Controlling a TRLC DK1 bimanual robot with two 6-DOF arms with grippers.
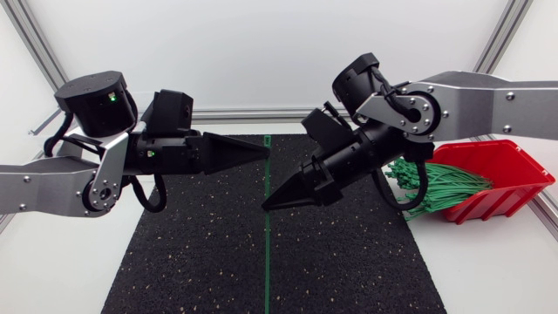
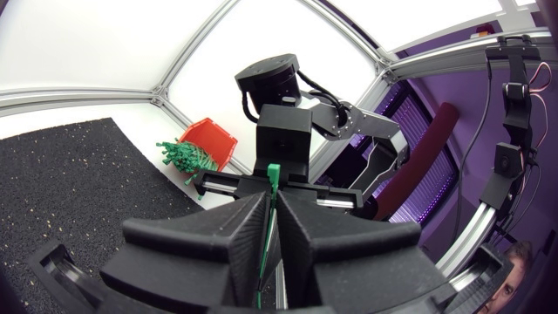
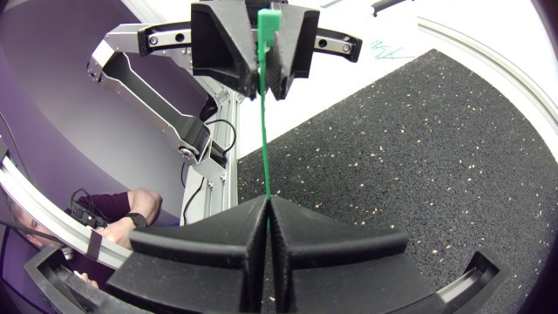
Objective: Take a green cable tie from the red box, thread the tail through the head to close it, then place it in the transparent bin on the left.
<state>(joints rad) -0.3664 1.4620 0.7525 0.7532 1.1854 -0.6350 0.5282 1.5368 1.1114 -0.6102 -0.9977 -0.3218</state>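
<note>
Head view, slim green cable tie (image 1: 267, 179) pinched by left pincer (image 1: 264, 150) and right pincer (image 1: 266, 206), speckled black mat (image 1: 192, 253)

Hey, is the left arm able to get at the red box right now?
Probably not: the left gripper is shut on the green cable tie, and the right arm lies between it and the red box.

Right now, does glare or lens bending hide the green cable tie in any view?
Head view: even light, no glare; the cable tie is a thin line over the dark mat. Left wrist view: strong fisheye bending at the edges, mostly the tie's head shows. Right wrist view: it stands out.
</note>
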